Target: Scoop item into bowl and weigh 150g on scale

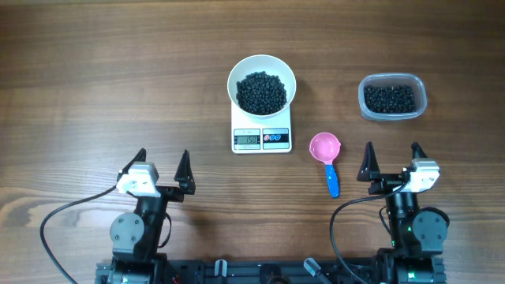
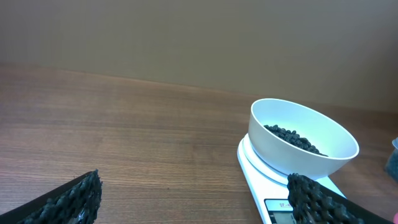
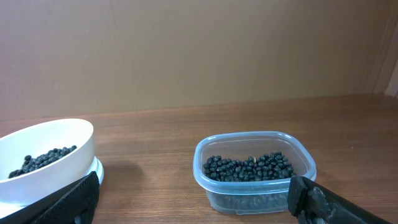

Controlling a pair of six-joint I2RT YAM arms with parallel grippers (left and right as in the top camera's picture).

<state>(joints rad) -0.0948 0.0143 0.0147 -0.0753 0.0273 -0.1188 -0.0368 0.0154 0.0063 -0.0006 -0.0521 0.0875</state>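
Two grippers: the left gripper (image 1: 162,158) and the right gripper (image 1: 392,154) hang near the front of the table (image 1: 79,79), each with its jaws spread wide and nothing between them.
Black pellets: one heap (image 1: 262,92) lies in the white bowl (image 1: 235,72); the rest fill the clear tub (image 1: 365,87), well to the right.
Bowl: it stands on the scale (image 1: 260,126), covering most of the platform.
Display: the digits are lit but too small to read with certainty.
Scoop: the scoop (image 1: 324,147), with a pink cup and blue handle, lies empty on the table between the scale and the right gripper.
Pellet handling: they look small, hard and loose, likely to roll and scatter. Fingers cannot pinch them, so only the scoop can carry them.
Scoop handling: it is probably light, stiff plastic, and the blue handle is the place to grip. It lies flat, so the fingers must straddle it low.
Bowl handling: it is smooth and rests unfastened on the scale, so a knock could slide it or upset the reading.
Tub handling: its thin walls may flex or shift under a digging scoop.
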